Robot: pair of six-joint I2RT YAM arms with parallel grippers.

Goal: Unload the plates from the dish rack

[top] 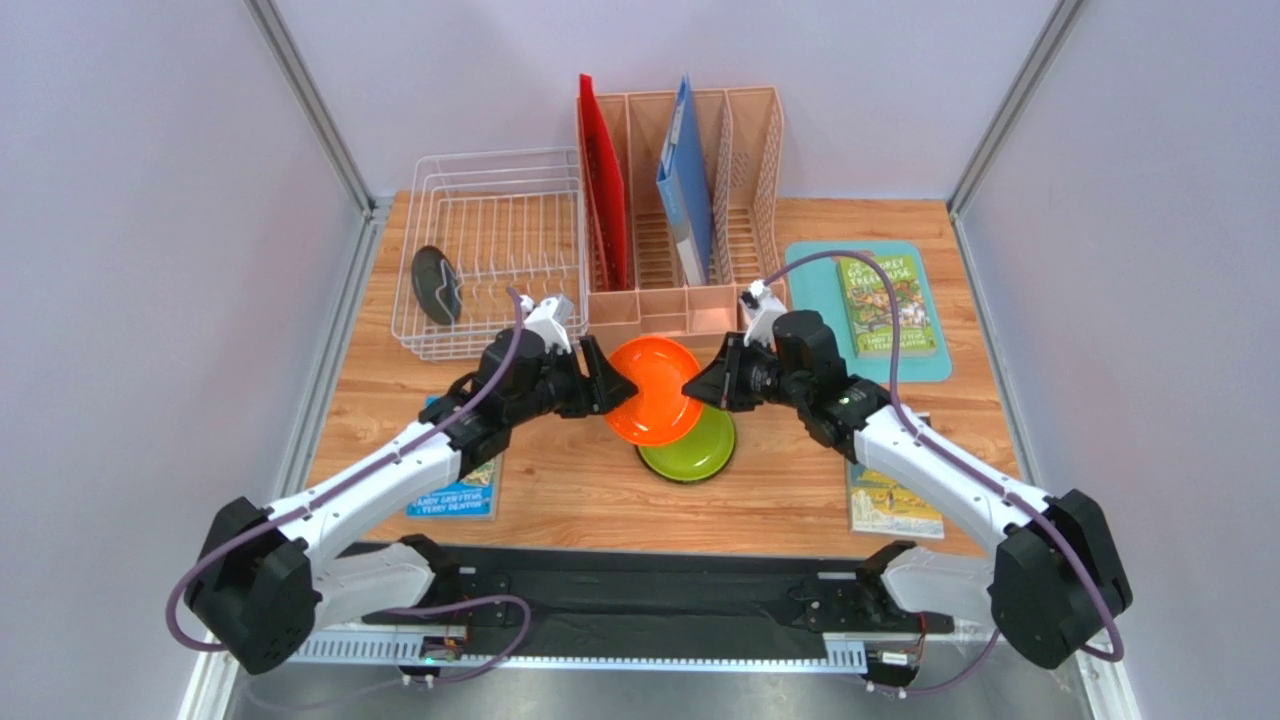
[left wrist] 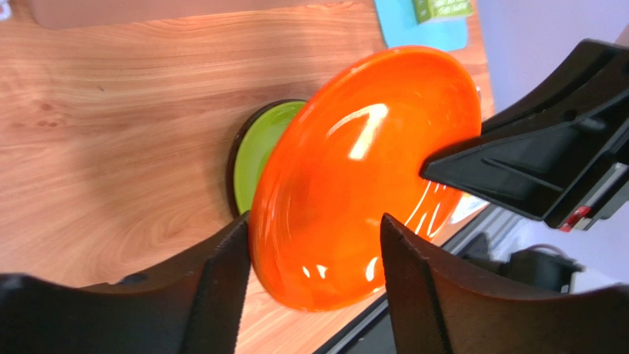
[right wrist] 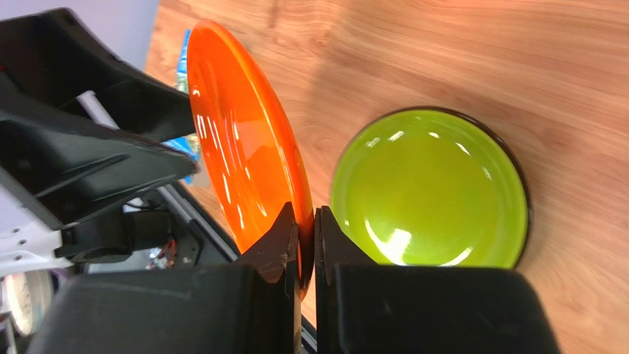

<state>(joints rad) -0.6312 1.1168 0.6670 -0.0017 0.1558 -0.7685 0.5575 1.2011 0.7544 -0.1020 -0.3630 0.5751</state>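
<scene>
**Supervisor:** Where is the orange plate, and what carries it?

**Inspector:** The orange plate (top: 649,387) is out of the dish rack (top: 511,225), off the rack's near right corner. It is held tilted above the table (top: 586,480). The right gripper (right wrist: 304,214) has its fingers (right wrist: 277,247) pinched together on the rim, and that clamp bears the load. The left gripper (left wrist: 314,225) straddles the opposite rim with its fingers (left wrist: 214,295) spread wide, clamping nothing. I judge this a handover. A rim pinch suits a thin, glossy plate, and one clamp is enough to hold it.

**Supervisor:** And below it?

**Inspector:** The green plate (right wrist: 428,192) lies flat on the table, further from the rack than the orange one and partly under it as seen from above. That is probably the stacking spot. A dark rim shows around the green plate. I cannot tell whether a further plate lies beneath it.

**Supervisor:** Your count?

**Inspector:** Three plates are plainly seen.
- **Plates:** one orange, one green, and one dark plate (top: 436,282) standing on edge against the rack's left side.
- **Racks:** one.
- **Organiser:** one peach organiser (top: 661,311), just right of the rack, holding two folders, a red folder (top: 604,180) and a blue folder (top: 684,180).
- **Books:** three, all outside the rack: a green book (top: 884,300), a second book (top: 894,503) and a third book (top: 458,492).

With the dark plate in the rack, I judge the unloading unfinished.
</scene>
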